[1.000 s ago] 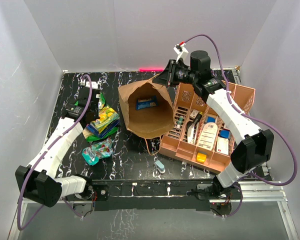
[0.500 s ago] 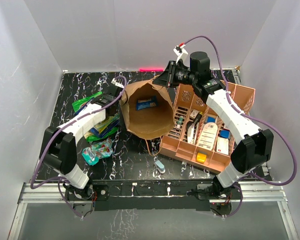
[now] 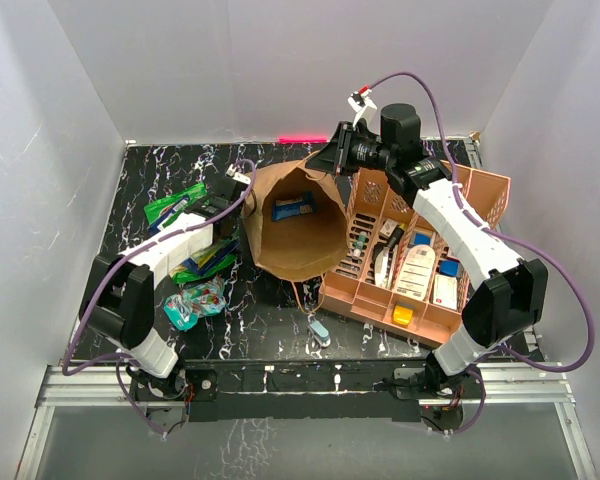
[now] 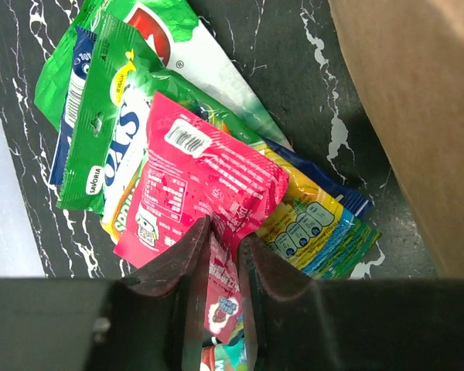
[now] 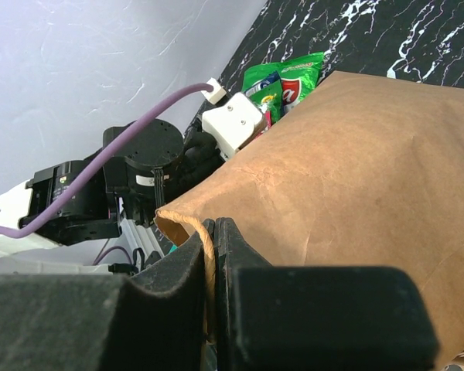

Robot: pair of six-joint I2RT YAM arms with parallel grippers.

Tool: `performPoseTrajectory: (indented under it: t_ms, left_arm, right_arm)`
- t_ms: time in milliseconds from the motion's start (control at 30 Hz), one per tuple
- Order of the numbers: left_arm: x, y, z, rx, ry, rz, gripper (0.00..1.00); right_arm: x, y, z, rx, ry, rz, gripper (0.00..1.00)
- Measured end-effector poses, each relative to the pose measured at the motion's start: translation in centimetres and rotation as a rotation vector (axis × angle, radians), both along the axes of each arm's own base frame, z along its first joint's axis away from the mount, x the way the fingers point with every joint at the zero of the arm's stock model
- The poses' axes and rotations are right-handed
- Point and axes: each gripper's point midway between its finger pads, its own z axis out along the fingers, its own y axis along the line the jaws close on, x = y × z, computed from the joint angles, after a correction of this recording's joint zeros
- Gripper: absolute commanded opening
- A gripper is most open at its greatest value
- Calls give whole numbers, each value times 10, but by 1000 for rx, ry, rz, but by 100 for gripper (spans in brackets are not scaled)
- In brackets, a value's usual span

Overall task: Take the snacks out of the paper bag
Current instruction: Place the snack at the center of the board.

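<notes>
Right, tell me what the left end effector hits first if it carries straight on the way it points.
Probably the green and yellow packets of the snack pile, beyond the pink one it already holds: the nearly shut left end effector points right at them, with the paper bag off to one side. Depth is unclear.

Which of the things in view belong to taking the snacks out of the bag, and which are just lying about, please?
Part of the job:
- paper bag, its rim pinched by the right gripper
- snack packet inside the bag
- snacks already out
- left gripper

Lying about:
- orange tray
- pale-blue capsule
</notes>
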Motion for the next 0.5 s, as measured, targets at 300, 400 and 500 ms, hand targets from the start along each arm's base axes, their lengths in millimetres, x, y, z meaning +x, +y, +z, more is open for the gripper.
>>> performPoseTrajectory:
  t_ms: [300, 400, 500]
  left_arm:
    - [-8, -10, 32, -110, -61, -27, 49]
    - [-15, -11, 62, -171, -127, -22, 50]
    - [-28, -14, 93, -263, -192, -23, 51]
  right_arm:
    - [0, -3, 2, 2, -4, -3, 7]
    - [-2, -3, 1, 2, -2, -2, 7]
    - [-3, -3, 1, 3, -2, 3, 7]
